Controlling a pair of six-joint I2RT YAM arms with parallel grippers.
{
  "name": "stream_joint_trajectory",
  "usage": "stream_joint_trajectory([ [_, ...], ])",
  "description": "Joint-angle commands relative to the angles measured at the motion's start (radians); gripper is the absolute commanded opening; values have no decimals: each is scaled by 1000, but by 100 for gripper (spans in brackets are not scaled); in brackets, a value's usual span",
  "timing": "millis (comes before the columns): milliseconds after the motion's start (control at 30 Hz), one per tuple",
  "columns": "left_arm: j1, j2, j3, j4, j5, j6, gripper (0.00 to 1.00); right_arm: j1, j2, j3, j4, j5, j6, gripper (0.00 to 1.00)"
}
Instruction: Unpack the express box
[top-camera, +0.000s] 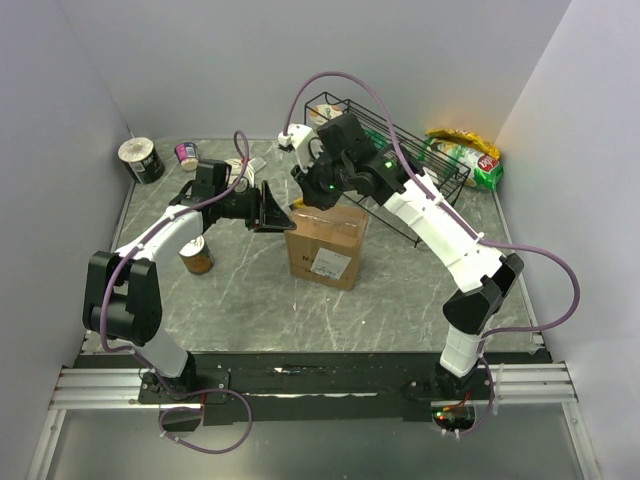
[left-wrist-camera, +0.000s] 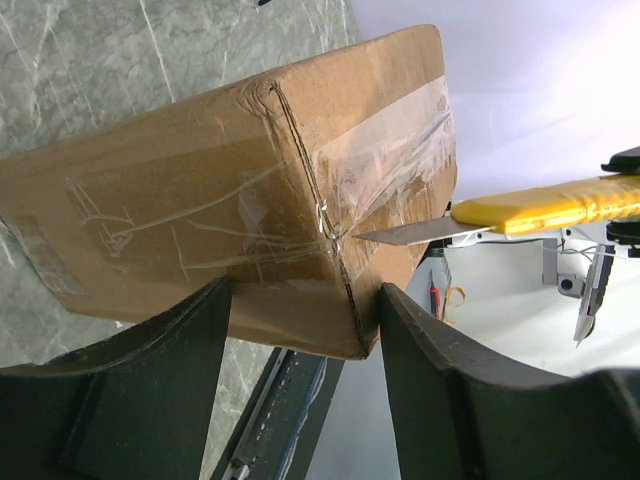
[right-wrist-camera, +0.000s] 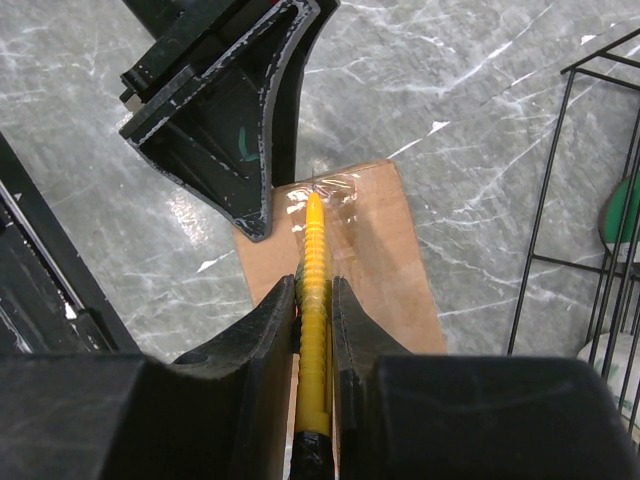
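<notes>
Since the express box (top-camera: 328, 245) stands in the middle of the worktop (top-camera: 250, 310), white label (top-camera: 330, 264) toward the arm bases, handling notes start there. Judged light; stiff along the edges, walls apt to dent; clear tape (left-wrist-camera: 400, 140) slick. Best hold: opposite side walls, low, off the seam. Left end effector (top-camera: 268, 210) stands wide at the box's upper left corner; contact unclear. Right end effector (right-wrist-camera: 315, 290) is clamped narrow on a yellow utility knife (right-wrist-camera: 314, 250), blade (left-wrist-camera: 410, 234) tip at the taped corner seam. Beyond: wire basket (top-camera: 420, 170).
</notes>
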Motion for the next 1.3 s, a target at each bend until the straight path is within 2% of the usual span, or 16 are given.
stream_joint_trajectory([
  [0,-20,69,-32,-89,-186,56,63,12,-16,26,-1,5,0,0],
  [433,-20,77,-31,-90,-185,56,63,18,-12,12,-11,41,-11,0],
  [800,-22,77,-32,-87,-185,53,63,23,-18,-11,-30,12,-37,0],
  [1267,-22,71,-40,-79,-191,50,64,23,7,24,-77,57,-81,0],
])
